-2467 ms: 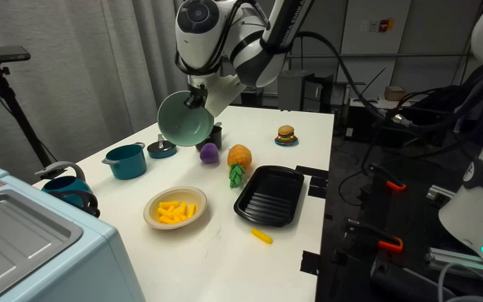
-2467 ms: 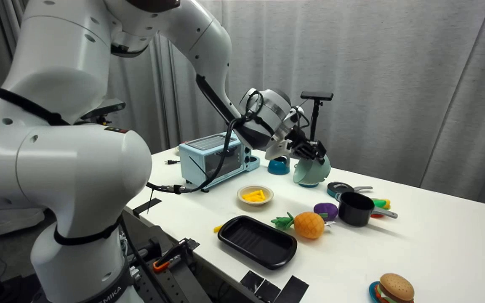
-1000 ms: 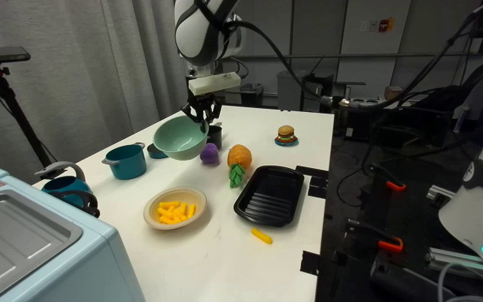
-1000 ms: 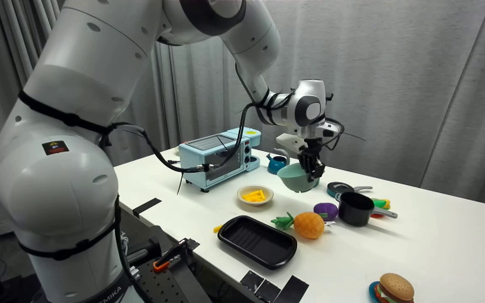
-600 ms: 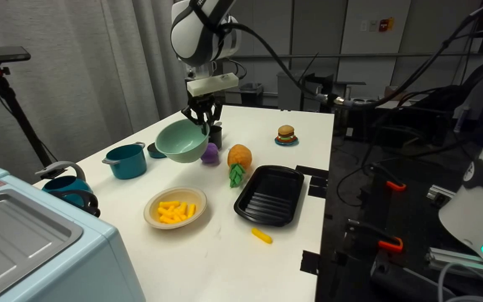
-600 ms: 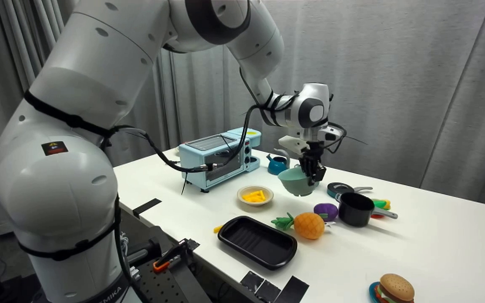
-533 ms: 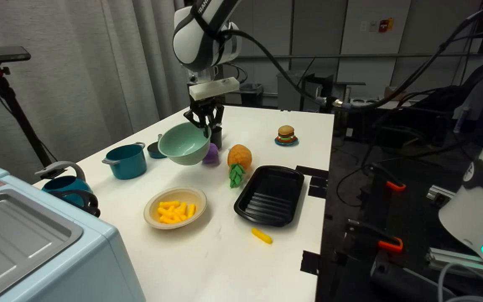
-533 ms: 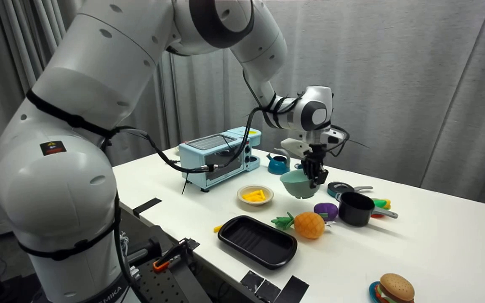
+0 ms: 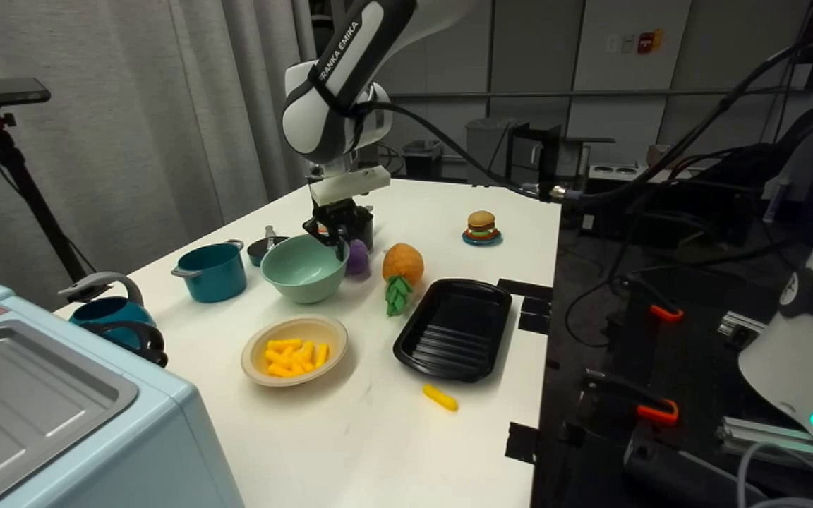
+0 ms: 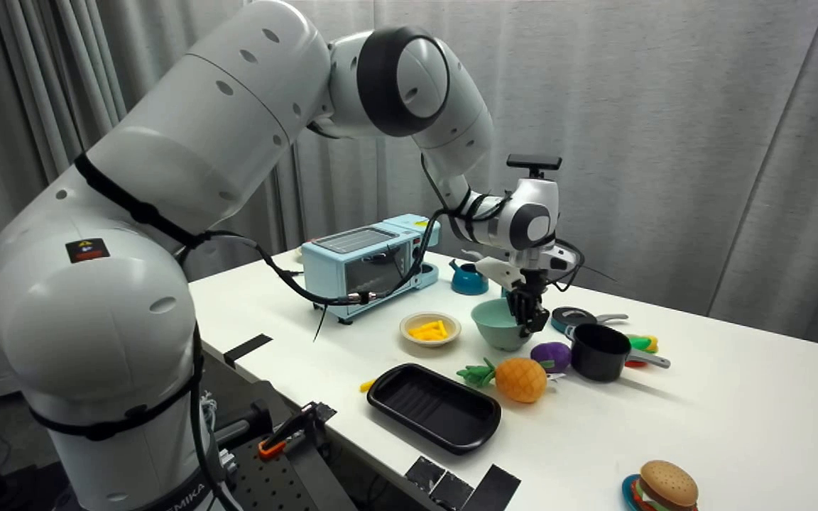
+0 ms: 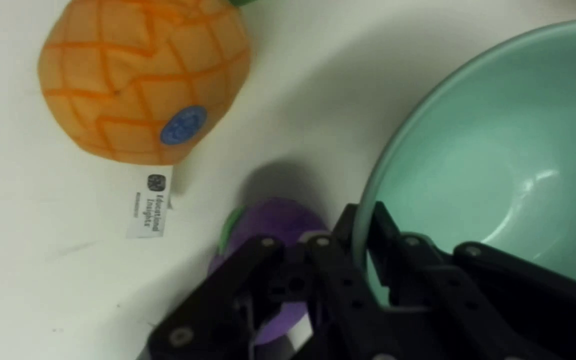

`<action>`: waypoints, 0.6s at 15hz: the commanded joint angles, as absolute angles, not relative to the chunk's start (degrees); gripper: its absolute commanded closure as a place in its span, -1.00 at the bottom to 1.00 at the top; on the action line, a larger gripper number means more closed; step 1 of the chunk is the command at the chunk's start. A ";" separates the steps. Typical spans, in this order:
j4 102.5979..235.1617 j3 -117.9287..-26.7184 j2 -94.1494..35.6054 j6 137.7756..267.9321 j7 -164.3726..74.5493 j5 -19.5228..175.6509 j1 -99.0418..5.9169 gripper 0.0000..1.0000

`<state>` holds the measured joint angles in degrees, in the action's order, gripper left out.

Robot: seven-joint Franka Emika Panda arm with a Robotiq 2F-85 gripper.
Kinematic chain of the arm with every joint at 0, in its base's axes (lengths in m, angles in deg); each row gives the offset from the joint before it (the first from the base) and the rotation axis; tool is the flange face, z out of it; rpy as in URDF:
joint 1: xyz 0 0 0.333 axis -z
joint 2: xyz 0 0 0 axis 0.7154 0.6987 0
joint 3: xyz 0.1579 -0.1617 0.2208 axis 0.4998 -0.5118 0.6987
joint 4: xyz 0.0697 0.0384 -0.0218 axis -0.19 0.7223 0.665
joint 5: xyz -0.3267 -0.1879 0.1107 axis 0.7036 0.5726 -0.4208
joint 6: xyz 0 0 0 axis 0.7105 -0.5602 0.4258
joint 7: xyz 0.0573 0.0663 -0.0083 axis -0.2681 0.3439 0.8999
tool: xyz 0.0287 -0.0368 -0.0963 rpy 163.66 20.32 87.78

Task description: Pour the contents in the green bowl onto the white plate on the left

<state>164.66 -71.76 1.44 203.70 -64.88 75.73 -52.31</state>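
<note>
1. Just changed: the mint-green bowl was high and tipped on its side 2.5 s ago; now it's level, mouth up, well lower. Reads as pour over, set-down in hand.
2. My gripper is pinching the bowl by its rim, one finger inside, one outside. Interior looks bare where visible; fingers hide part of it in the wrist view.
3. Bowl is well in from both the table edge along the grey curtain and the edge by my base. Can't tell if its foot touches yet.
4. Cream-white plate hasn't moved: near the bowl, apart from it, on the side toward the end edge where the blue toaster oven stands. Toy fries heaped in it, pile unchanged.
5. One loose fry lies on the table, just beside the black ridged tray, nearer the base-side edge. It was there 2.5 s ago too; can't tell if it's a pour miss.
6. Meaning: task looks done bar the bowl. Seat it, let go, back off upward.
7. Watch the toy eggplant just beside the rim, by my outer finger; spreading wide could nudge it.
</note>
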 commanded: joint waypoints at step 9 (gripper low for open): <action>157.88 -71.41 5.42 200.94 -62.15 74.20 -50.33 0.01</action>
